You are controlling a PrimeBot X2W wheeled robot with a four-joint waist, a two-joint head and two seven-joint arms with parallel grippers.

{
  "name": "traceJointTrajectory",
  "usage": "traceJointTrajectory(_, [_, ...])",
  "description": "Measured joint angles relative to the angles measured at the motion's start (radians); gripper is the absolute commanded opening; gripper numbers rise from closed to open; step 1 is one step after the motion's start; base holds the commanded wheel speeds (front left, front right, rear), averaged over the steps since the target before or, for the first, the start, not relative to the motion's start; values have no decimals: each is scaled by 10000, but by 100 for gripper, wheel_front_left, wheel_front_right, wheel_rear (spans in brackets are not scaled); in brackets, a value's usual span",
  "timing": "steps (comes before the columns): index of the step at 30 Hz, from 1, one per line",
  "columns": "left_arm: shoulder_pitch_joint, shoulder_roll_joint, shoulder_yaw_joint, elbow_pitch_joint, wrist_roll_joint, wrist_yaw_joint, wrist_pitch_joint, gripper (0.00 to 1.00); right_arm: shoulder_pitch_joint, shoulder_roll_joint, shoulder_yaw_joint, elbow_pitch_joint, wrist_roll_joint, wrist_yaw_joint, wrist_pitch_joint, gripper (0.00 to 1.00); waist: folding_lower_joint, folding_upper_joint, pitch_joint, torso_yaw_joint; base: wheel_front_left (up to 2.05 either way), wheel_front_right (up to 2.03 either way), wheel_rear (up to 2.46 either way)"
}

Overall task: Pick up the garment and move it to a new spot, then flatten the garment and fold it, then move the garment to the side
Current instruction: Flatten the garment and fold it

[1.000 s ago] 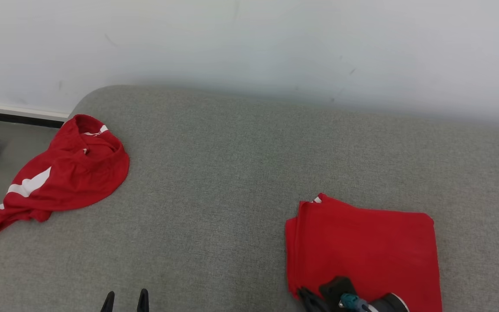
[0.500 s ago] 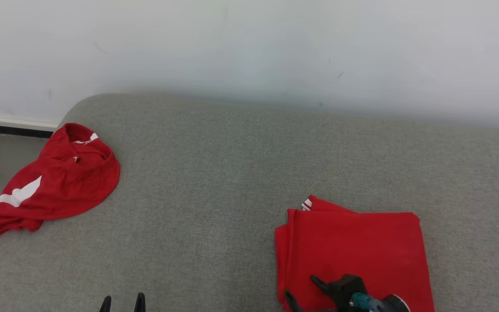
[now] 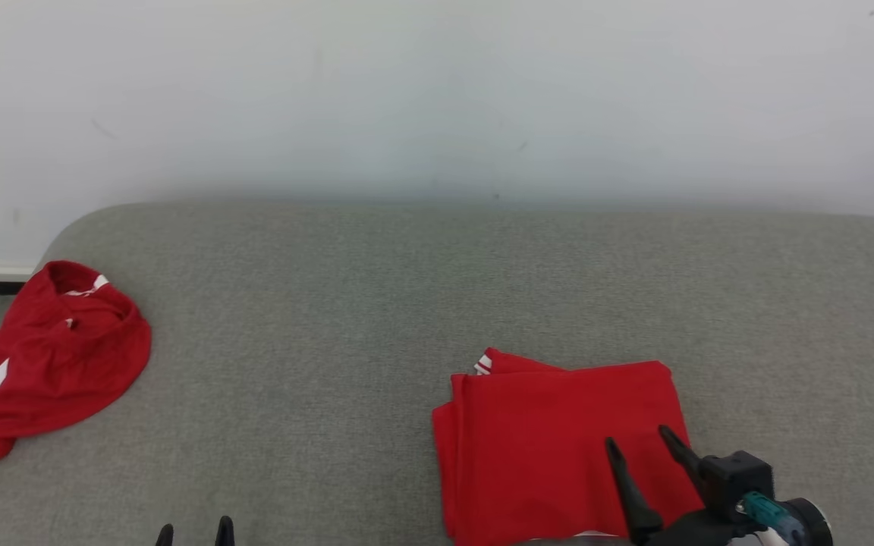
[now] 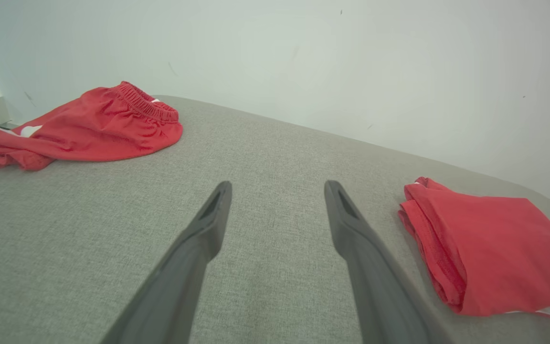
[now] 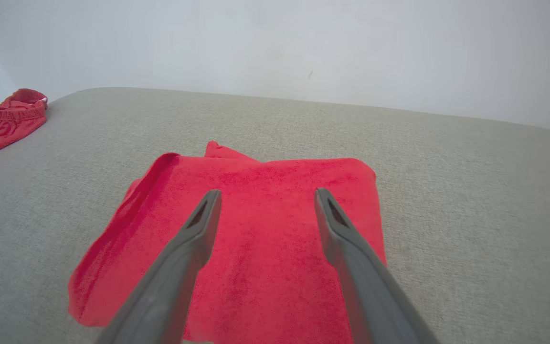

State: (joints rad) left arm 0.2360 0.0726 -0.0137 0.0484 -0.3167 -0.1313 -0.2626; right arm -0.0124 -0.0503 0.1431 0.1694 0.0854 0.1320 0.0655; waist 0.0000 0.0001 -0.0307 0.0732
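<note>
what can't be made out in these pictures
Crumpled garment: left part cut off by the head view's left edge.
Folded garment: near edge cut off by the head view's bottom edge, partly behind the right gripper.
Left gripper: body cut off by the head view's bottom edge.

The folded garment (image 3: 543,440) lies near right on the cushion (image 3: 376,303); a crumpled garment (image 3: 50,364) sits at its left edge

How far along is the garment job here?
Done: the folded garment lies square on the grey cushion. In hand: nothing; right gripper over it and left gripper both have jaws open. Left: perhaps moving it aside; the crumpled shorts lie unfolded.
</note>
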Motion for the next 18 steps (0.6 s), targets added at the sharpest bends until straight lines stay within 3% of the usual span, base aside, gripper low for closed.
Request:
traceJointTrajectory(10, [-5, -58, 474, -29, 249, 0, 0, 100, 75, -2, -1208, 79, -268, 0, -1058, 100, 0, 0, -180, -739, 0, 0, 0])
traceJointTrajectory(18, [3, -104, 771, 58, 435, 0, 0, 100, 148, -2, -1174, 554, -382, 0, -1584, 100, 0, 0, -335, -1166, 0, 0, 0])
